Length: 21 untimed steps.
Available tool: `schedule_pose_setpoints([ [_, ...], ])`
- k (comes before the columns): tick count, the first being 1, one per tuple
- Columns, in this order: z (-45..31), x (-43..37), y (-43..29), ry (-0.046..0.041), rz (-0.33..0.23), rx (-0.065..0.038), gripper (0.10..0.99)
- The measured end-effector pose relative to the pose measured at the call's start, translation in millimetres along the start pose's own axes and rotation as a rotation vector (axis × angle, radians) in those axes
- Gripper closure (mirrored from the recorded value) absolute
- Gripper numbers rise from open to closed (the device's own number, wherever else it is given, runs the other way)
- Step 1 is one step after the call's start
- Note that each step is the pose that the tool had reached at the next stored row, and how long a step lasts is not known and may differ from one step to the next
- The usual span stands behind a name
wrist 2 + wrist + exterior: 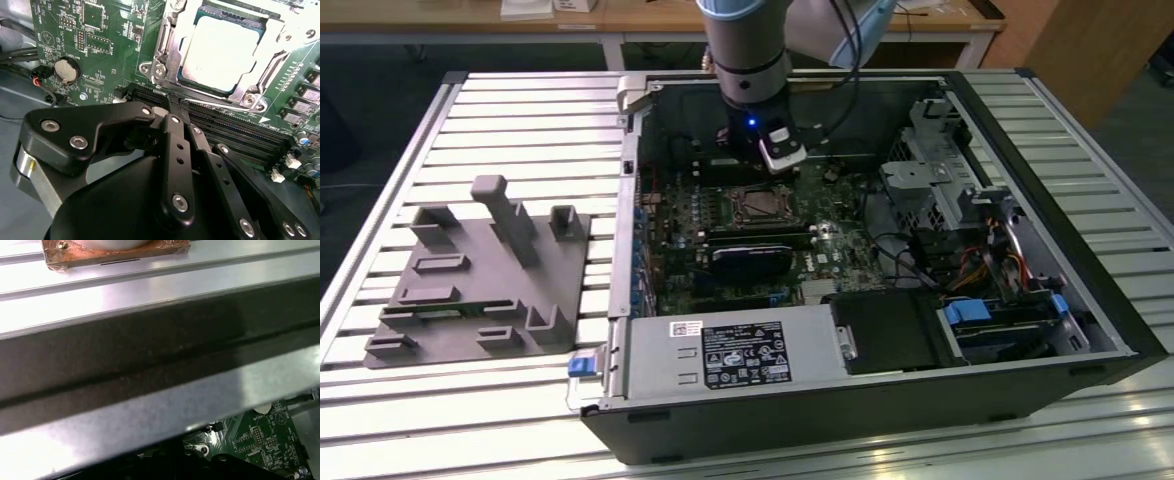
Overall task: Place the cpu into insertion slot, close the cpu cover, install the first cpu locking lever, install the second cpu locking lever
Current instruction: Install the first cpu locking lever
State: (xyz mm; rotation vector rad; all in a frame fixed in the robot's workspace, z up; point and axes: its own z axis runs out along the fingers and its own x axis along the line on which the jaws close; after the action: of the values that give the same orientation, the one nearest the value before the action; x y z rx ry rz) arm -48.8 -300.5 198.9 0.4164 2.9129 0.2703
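Note:
The cpu [220,47], with its flat silver top, lies in the insertion slot [761,204] on the green motherboard. The shiny metal cpu cover [169,47] lies flat around it, framing the chip through its window. In the second wrist view my gripper [172,104] has its black fingers [176,150] pressed together with nothing between them. Its tip hovers over the end of the long black memory slots [240,132], just beside the socket's corner. In the exterior view the gripper [785,168] hangs inside the open computer case, a little behind the socket.
The case [1067,300] stands open on a slatted aluminium table [520,110]. A drive cage [921,185] and cables crowd the exterior view's right. A black card [754,262] sits in front of the socket. A grey fixture [480,275] lies left of the case.

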Motion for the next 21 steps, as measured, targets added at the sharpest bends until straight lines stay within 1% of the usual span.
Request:
schedule_pose_setpoints([
  [2,1.1,2.1,-0.8,-0.0021,0.0,-0.001,0.98],
  [7,3.4,2.7,-2.1,-0.0062,-0.001,-0.002,0.98],
  [14,3.8,1.7,-5.2,-0.0086,-0.002,-0.002,0.98],
  [21,3.7,1.7,-5.5,-0.0091,-0.002,-0.002,0.98],
])
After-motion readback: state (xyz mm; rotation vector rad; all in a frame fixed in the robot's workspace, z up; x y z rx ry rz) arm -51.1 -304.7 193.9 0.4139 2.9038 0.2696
